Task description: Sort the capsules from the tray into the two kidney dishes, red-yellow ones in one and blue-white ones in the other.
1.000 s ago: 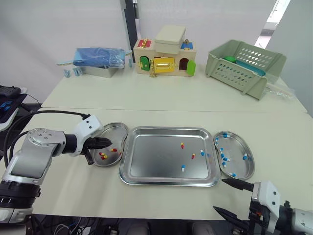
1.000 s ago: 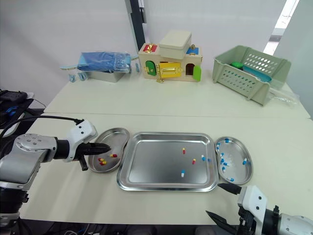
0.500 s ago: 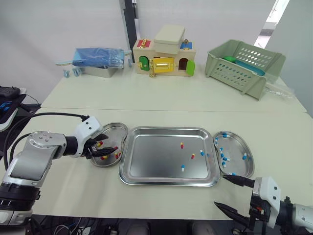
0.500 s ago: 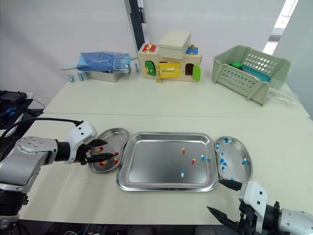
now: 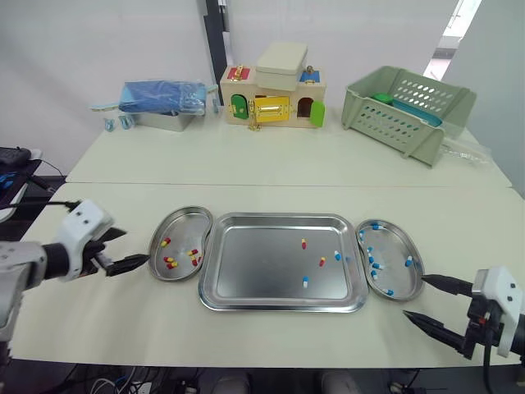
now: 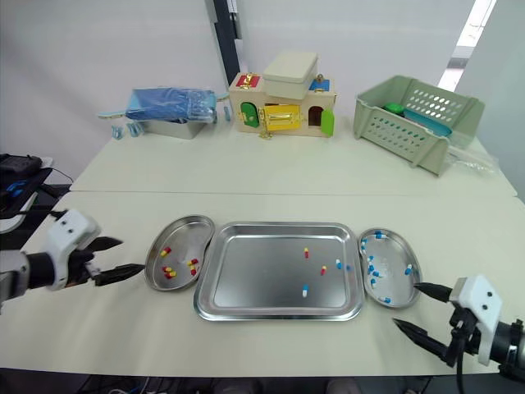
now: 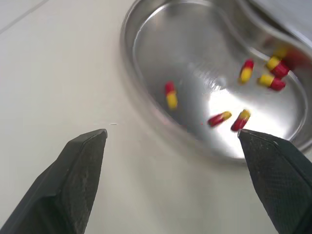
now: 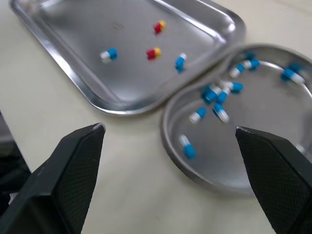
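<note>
Lab: steel tray (image 5: 254, 263), kidney dishes (image 5: 185, 225)

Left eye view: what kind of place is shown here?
Probably a robotics test lab, not a real clinic: a steel tray with capsules sits between two kidney dishes, and a wooden toy house and a green basket stand behind.

Silver tray (image 5: 254, 263) holds red-yellow capsules (image 5: 303, 243) and blue-white capsules (image 5: 306, 281).

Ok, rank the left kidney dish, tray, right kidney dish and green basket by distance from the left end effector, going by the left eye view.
1. Left kidney dish, just beside the left end effector.
2. Tray, table centre.
3. Right kidney dish, beyond the tray.
4. Green basket, back right corner.
</note>
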Available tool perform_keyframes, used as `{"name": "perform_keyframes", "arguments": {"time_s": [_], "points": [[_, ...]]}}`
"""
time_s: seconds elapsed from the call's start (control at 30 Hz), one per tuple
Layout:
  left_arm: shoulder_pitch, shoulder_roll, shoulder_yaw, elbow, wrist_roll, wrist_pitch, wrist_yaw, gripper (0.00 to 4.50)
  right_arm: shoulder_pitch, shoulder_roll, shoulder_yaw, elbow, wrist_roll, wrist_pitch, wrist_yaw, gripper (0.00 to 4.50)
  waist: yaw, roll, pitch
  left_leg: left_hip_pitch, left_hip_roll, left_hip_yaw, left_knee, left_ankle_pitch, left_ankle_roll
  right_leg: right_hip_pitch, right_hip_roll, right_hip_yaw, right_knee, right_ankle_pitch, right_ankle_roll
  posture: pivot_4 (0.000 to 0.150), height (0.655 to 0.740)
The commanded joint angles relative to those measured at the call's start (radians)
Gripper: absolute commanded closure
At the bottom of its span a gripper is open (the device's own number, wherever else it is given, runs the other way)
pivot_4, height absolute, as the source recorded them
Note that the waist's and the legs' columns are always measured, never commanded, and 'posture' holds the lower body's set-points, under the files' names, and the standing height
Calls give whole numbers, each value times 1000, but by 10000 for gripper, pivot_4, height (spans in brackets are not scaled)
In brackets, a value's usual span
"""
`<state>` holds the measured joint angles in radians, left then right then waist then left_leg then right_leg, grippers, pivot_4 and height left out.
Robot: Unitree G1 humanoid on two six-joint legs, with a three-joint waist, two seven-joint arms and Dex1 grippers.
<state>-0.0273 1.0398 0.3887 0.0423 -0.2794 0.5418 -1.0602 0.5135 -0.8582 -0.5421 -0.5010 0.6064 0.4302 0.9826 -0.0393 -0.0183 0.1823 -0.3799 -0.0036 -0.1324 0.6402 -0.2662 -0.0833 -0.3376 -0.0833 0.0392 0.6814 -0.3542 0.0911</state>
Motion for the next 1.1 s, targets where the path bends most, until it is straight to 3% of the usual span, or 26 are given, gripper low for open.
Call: {"name": "perform_keyframes", "arguments": {"time_s": [0.03, 0.43, 1.1], "points": [[73, -2, 144, 19, -15, -46, 15, 484, -72, -48, -67, 129, -3, 3, 34, 0, -1, 0, 0, 0, 0, 0, 0, 0, 0, 0, 0, 0, 0, 0, 0, 1500, 7400], [273, -63, 283, 8, -20, -100, 60, 484, -337, -127, 14, 539, -126, -101, 112, 0, -2, 0, 1, 0, 0, 1, -1, 0, 0, 0, -1, 0, -1, 0, 0, 1500, 7400], [291, -74, 275, -19, -39, -84, 98, 484, -406, -125, 36, 651, -172, -170, 140, 0, -3, 0, 1, 0, 0, 2, -1, 0, 0, -1, -1, 1, 0, 0, 0, 1500, 7400]]}}
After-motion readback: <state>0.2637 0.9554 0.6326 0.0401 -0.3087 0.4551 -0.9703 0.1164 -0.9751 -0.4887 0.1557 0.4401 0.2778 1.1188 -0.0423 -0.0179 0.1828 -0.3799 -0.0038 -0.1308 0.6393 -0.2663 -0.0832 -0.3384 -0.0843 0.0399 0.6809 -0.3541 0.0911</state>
